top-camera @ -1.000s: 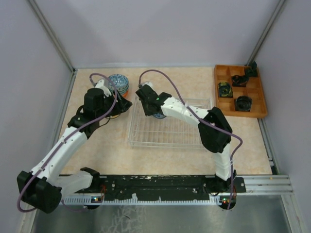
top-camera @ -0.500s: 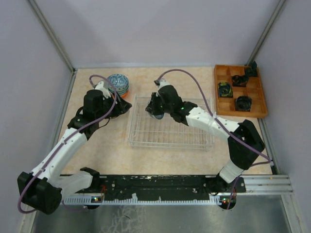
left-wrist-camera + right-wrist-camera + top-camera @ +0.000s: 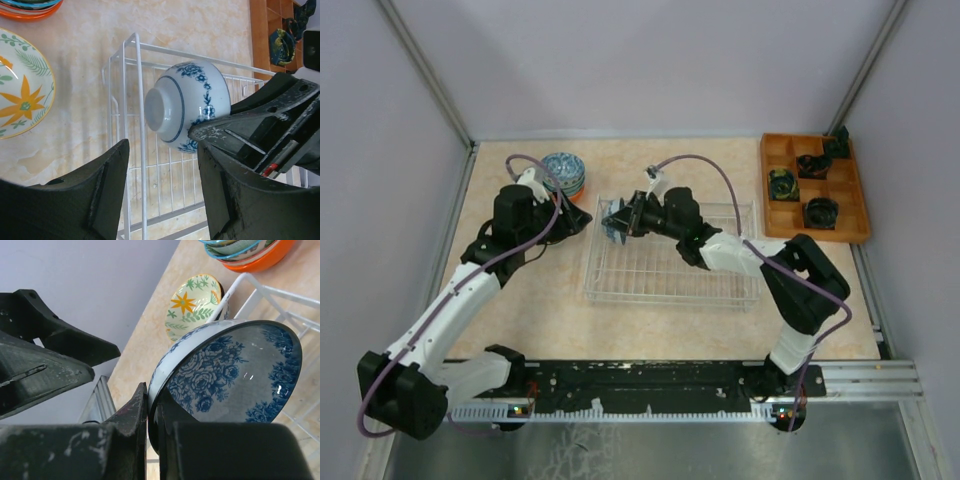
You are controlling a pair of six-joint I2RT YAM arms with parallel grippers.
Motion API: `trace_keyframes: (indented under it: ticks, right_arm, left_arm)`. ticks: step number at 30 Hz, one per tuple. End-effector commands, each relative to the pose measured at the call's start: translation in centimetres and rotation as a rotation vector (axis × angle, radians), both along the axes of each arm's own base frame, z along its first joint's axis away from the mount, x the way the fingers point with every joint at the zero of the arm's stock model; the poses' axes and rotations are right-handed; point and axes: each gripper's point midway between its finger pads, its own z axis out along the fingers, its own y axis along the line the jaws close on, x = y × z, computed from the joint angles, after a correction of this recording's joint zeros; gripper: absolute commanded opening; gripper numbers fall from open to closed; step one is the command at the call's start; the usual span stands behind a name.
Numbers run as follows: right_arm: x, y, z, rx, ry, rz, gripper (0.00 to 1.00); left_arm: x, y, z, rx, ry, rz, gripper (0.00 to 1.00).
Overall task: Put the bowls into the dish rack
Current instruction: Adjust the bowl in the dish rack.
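You are placing the small white ceramic bowl with blue flowers (image 3: 187, 107), gripped at its rim by the right jaws and tipped sideways over the far left corner of the pale wire dish rack (image 3: 670, 280), while the left jaws are waiting released nearby, so next it needs, I think, gentle lowering.

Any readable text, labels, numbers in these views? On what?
None readable in any view.
The blue floral bowl in the right gripper, the green-patterned bowl and the dish rack show only painted patterns or bare wire, no lettering.
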Motion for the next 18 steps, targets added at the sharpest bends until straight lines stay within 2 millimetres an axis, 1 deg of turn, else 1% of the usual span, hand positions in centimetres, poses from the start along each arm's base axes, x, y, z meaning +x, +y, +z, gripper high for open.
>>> trace_keyframes:
  ticks: [1,5,13,18]
  right_arm:
    - [0.1,1.0,4.1,0.203,-0.102,0.047,0.0]
    - [0.4,0.6,2.8,0.227,-0.089,0.033,0.0]
    - [1.2,-0.5,1.4,0.297,-0.069,0.014,0.0]
    - [2.1,-0.8,0.1,0.295,-0.052,-0.013,0.0]
  left_arm:
    - [0.4,0.0,-0.2,0.008,-0.007,-0.013,0.63]
    - [0.5,-0.1,-0.3,0.011,-0.008,-0.016,0.63]
    - [0.9,-0.2,-0.2,0.018,-0.008,-0.021,0.63]
    - [1.2,-0.3,-0.4,0.02,-0.001,-0.022,0.62]
